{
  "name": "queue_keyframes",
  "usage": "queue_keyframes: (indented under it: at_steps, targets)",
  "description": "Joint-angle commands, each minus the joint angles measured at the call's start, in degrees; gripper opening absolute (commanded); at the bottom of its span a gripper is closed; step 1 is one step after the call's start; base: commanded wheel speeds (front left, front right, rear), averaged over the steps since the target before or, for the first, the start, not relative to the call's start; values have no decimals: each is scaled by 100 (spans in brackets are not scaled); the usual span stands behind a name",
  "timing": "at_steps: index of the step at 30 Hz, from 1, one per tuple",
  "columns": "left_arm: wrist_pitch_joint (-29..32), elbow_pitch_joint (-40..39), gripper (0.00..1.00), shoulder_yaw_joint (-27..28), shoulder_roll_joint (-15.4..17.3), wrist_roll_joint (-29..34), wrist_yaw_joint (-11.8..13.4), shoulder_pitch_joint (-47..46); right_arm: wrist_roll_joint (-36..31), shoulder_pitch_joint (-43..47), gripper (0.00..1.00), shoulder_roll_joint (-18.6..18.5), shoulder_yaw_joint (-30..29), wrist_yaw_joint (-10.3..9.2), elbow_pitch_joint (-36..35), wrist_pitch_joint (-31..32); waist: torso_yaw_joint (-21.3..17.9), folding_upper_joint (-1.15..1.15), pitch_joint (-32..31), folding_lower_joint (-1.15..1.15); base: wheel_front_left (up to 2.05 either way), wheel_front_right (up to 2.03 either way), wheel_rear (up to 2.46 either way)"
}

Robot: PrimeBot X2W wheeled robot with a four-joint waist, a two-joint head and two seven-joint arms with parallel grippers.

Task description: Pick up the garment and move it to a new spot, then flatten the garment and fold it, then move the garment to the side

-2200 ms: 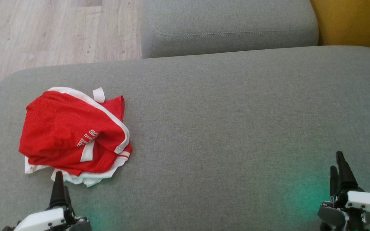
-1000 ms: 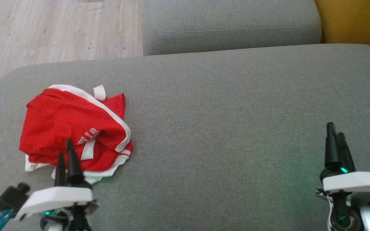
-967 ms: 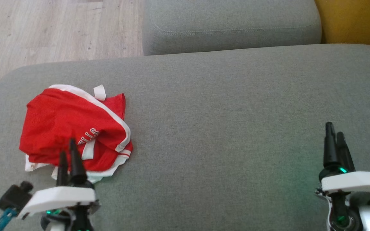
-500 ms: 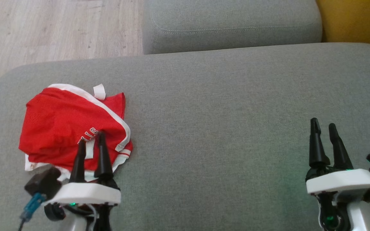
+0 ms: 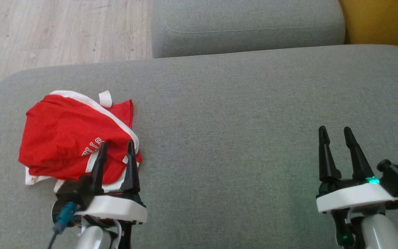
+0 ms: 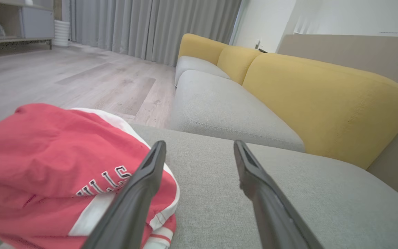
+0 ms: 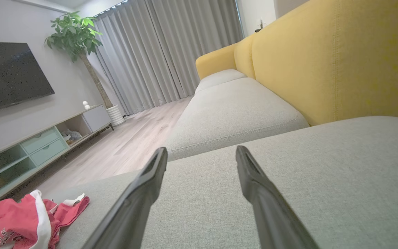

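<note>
On the sofa cushion point(image 5: 237, 114), the spread left end effector point(image 5: 117, 143) hovers at the crumpled red jersey point(image 5: 60, 135), likely to grasp it; the right end effector point(image 5: 334, 128) is spread too.

The left gripper point(image 6: 199, 145) rises from the bottom middle of the frame, its two dark fingers spread wide over a grey sofa seat point(image 6: 323, 197). Its left finger crosses the right edge of the crumpled red garment point(image 6: 47, 155) at lower left. Yellow backrests point(image 6: 323, 100) fill the right; wood floor point(image 6: 64, 76) lies at upper left.

garment point(image 5: 57, 131) near edge: behind left pincer point(image 5: 116, 143) | lettering point(image 5: 92, 148): partly hidden | wrist views: garment cropped
</note>
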Motion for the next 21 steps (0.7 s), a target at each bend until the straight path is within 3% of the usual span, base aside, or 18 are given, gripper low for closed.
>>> queue_keyframes:
  at_steps: [1,21]
  targets:
    - [-115,-193,100,-1,146,261,87,-345,-283,-235,100,-42,139,31,-263,-103,-5,0,0,0,0,0,0]
    - [-438,230,100,-1142,657,1782,731,-851,-1968,-245,100,-49,357,38,-451,-424,19,0,15,0,0,0,0]
